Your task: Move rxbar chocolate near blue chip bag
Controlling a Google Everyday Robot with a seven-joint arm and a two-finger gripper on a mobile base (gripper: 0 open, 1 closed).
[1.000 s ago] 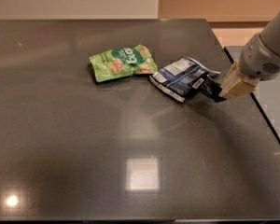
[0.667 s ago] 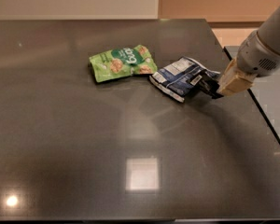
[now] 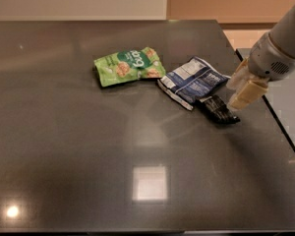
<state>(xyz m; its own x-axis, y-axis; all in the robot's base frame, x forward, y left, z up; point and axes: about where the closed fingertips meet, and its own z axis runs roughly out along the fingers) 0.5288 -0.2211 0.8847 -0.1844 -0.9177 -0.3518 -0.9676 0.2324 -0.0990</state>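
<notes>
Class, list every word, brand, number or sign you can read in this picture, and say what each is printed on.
No text can be read for certain.
Green snack bag: large white lettering, too blurred to read.
Blue chip bag: white label panel with print, too small to read.
Black bar wrapper: pale print, too small to read.
Gripper, just right of the bar: no marking visible.

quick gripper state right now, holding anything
Gripper: open, holding nothing; it is just beside the rxbar chocolate, which lies by the blue chip bag.
</notes>
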